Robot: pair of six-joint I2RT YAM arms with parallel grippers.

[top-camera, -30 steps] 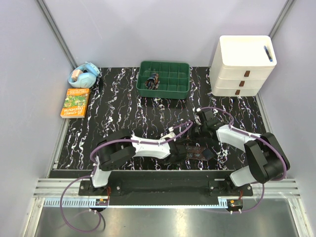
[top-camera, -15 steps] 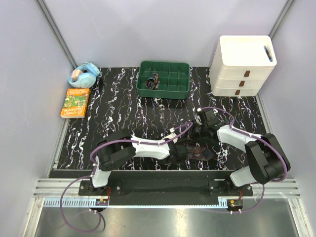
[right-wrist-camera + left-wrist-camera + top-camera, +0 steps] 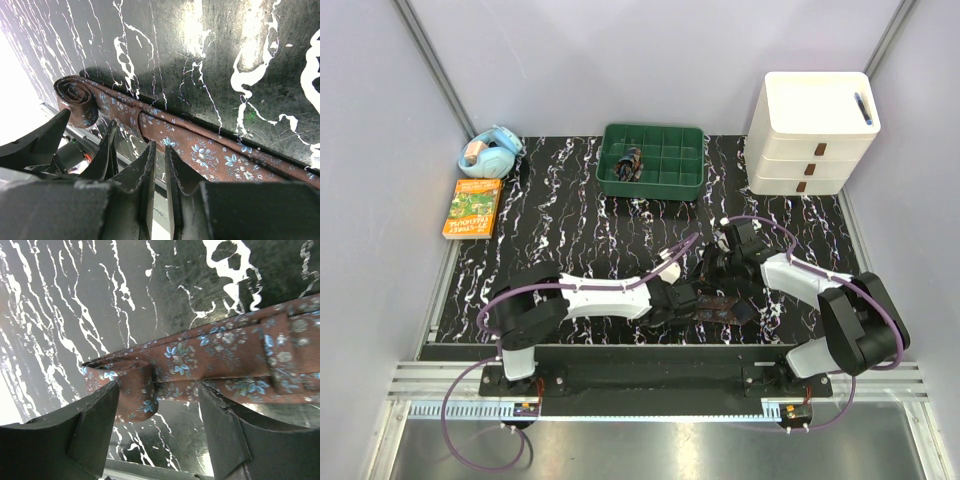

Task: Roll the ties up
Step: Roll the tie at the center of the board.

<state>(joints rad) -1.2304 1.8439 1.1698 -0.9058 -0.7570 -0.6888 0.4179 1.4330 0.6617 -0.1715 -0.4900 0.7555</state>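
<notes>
One tie [image 3: 722, 306], brown cloth with small blue flowers, lies flat on the black marbled mat near its front edge. In the left wrist view the tie [image 3: 225, 352] ends in a small rolled end [image 3: 125, 377]. My left gripper [image 3: 157, 417] stands open just in front of that roll and holds nothing. From the right wrist the tie [image 3: 205, 147] runs across the view, and its roll [image 3: 74, 95] sits at the left. My right gripper [image 3: 158, 150] is over the strip, its jaws together but for a thin slit. A dark rolled bundle [image 3: 630, 163] sits in the green tray.
The green compartment tray [image 3: 655, 187] stands at the back middle and white drawers [image 3: 812, 130] at the back right. At the left lie an orange book [image 3: 472, 207] and a blue object [image 3: 490, 152]. The mat's front edge and a metal rail [image 3: 650, 352] run close in front of the tie.
My left gripper has opened and let go of the tie's rolled end, and the left hand has moved only a little. The right arm has barely moved.
</notes>
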